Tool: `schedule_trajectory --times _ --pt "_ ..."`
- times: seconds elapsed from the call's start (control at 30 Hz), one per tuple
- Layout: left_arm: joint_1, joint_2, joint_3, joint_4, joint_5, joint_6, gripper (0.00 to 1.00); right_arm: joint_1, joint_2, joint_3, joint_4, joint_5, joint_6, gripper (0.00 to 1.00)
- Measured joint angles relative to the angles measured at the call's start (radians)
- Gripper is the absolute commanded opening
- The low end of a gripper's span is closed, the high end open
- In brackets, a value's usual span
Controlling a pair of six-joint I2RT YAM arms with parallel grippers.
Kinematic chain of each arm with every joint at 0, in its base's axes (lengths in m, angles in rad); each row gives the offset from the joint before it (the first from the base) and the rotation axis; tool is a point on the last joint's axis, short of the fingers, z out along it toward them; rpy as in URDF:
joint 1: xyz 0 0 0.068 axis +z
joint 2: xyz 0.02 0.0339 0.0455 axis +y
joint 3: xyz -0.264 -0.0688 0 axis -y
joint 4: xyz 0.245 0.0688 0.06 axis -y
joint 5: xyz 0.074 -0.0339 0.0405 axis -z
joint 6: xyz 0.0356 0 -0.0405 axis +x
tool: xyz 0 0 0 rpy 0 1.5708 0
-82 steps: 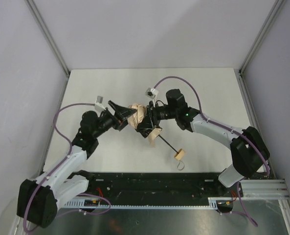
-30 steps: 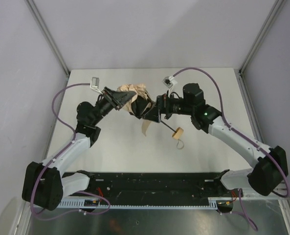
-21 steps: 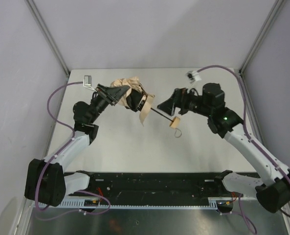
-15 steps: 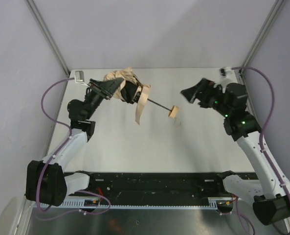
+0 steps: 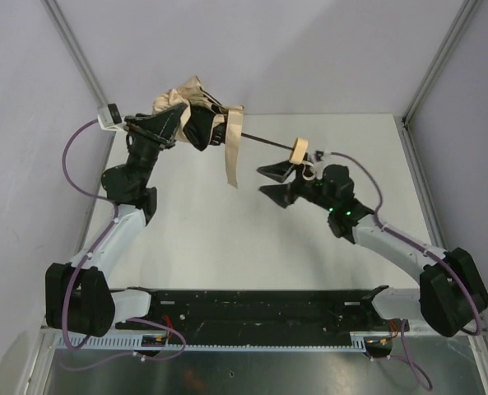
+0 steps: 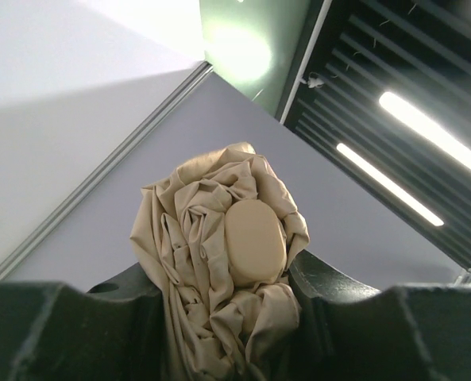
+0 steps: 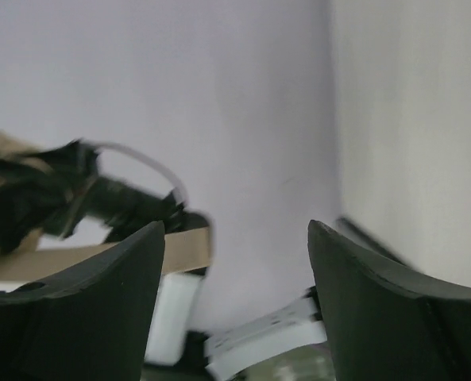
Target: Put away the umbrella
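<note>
Umbrella [image 5: 176, 105] tan fabric w/ blk shaft [image 5: 264, 141], pale wood handle [image 5: 298, 150]; table [image 5: 227, 247] white.

The umbrella [image 6: 195, 230] folds hide the fingertips (both) of the left gripper [image 6: 227, 313].

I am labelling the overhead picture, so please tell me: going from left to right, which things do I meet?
Umbrella canopy → hanging strap → right gripper → wooden handle.

Left arm [image 5: 116, 234] & right arm [image 5: 392, 243] w/ white links, black joints, purple cables [image 5: 67, 163], black wedge fingers [image 7: 84, 294]
</note>
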Motion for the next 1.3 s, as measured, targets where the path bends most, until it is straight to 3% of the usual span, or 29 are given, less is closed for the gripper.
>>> schedule_trajectory --times 0.17,0.3,0.93,1.03,1.13,1.2,1.3 --pt "0.000 0.006 0.006 0.038 -0.025 -0.021 0.00 0.193 0.064 0.002 0.299 0.121 0.331 0.71" --pt "0.000 0.007 0.006 0.048 -0.034 -0.021 0.00 0.254 0.079 0.002 0.349 0.190 0.463 0.75" --pt "-0.036 0.027 0.034 0.060 -0.054 -0.019 0.00 0.327 0.133 0.067 0.409 0.269 0.557 0.69" --pt "-0.041 0.033 0.034 0.060 -0.054 -0.012 0.00 0.331 0.133 0.081 0.413 0.276 0.557 0.56" --pt "-0.050 0.038 0.034 0.060 -0.053 -0.011 0.00 0.334 0.143 0.093 0.422 0.285 0.556 0.12" --pt "-0.056 0.041 0.034 0.060 -0.053 -0.010 0.00 0.334 0.166 0.105 0.452 0.282 0.561 0.03" --pt "-0.061 0.048 0.034 0.060 -0.053 0.007 0.00 0.339 0.221 0.131 0.520 0.263 0.565 0.00"
